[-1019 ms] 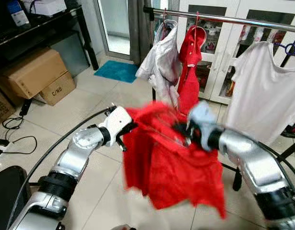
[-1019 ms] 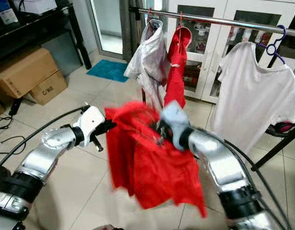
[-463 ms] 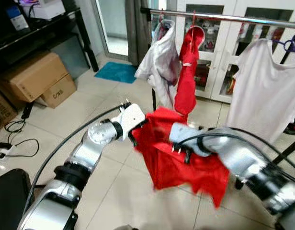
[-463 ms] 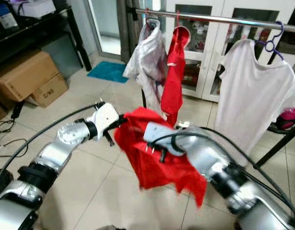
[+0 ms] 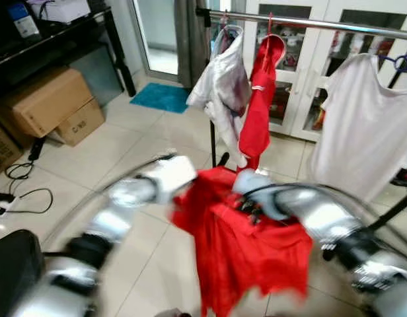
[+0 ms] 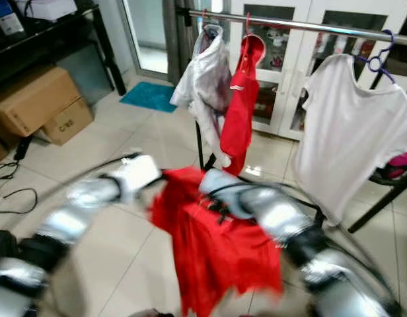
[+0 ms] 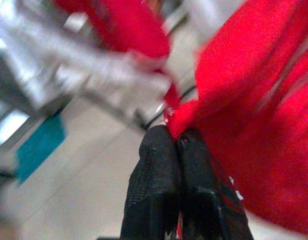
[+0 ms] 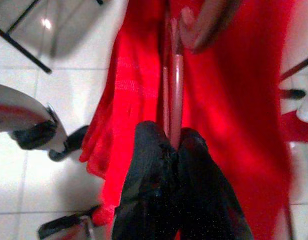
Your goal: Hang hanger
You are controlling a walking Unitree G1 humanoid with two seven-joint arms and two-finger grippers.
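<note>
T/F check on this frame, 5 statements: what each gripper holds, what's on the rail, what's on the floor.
1. The left gripper is shut on the red shirt. True.
2. The right gripper is open, clear of the hanger. False: its fingers are closed on the hanger's thin red bar.
3. The rail already carries a white T-shirt. True.
4. The red shirt in the grippers hangs on the rail. False: it is held well below the rail, in front of the robot.
5. A teal mat lies on the floor by the doorway. True.
</note>
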